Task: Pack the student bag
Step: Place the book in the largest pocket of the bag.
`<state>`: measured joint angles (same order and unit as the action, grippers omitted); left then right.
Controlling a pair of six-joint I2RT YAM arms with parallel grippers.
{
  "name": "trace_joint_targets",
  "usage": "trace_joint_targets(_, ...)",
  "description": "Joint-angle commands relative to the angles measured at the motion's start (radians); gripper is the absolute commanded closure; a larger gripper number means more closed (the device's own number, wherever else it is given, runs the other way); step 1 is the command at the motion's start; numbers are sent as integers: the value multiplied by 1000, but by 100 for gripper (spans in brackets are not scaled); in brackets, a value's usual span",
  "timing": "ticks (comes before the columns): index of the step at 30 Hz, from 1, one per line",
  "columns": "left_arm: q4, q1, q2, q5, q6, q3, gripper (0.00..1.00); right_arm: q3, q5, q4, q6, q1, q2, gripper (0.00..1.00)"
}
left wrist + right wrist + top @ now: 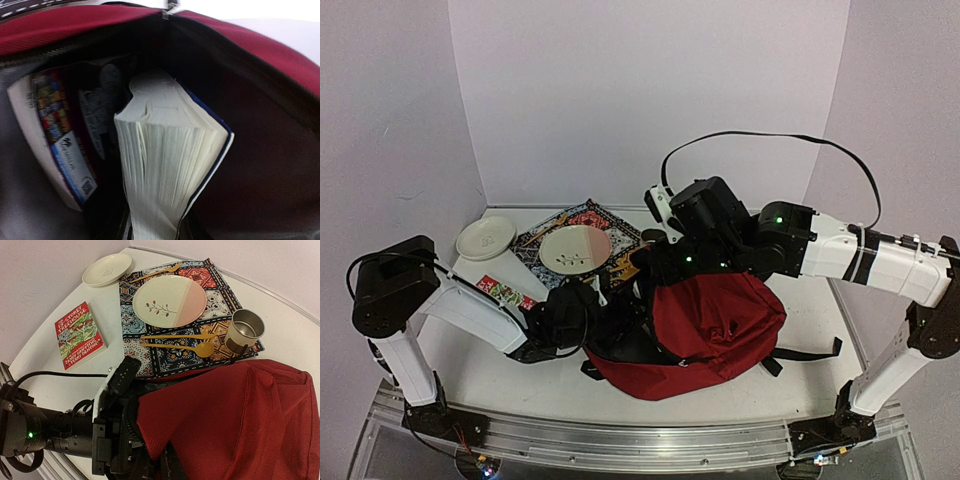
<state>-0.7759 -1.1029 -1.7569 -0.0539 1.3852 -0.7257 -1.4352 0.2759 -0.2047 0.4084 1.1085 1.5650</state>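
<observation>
The dark-red student bag (705, 325) lies on the table with its opening facing left. My left gripper (588, 312) reaches into that opening. In the left wrist view it (155, 227) is shut on a thick book with white pages and a blue cover (170, 160), held inside the bag (280, 60). A second book with a colourful cover (60, 140) stands inside at the left. My right gripper (660, 262) is above the bag's top edge. In the right wrist view it (172, 467) is shut on a fold of the red fabric (225, 415), holding the opening up.
A red paperback (79, 335) lies on the table left of the bag, partly under the left arm (505, 292). Behind it is a patterned placemat (165, 355) with a plate (170, 300), yellow cutlery (190, 347) and a metal cup (242, 332). A small white dish (107, 269) sits far left.
</observation>
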Motion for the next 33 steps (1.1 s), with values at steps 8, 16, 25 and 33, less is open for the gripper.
trace_joint_targets(8, -334, -51, 98, -53, -261, -13, 100, -11, 17, 60, -12, 13, -39, 99)
trace_joint_targets(16, -332, -39, -48, -162, 6, 108, 100, -13, 20, 60, -13, 13, -34, 99)
trace_joint_targets(25, -325, -38, -114, -149, 120, 127, 100, 8, 33, 60, -9, 13, -60, 99)
trace_joint_targets(33, -309, -38, -152, -178, 95, 15, 93, 6, 23, 60, -6, 13, -64, 99)
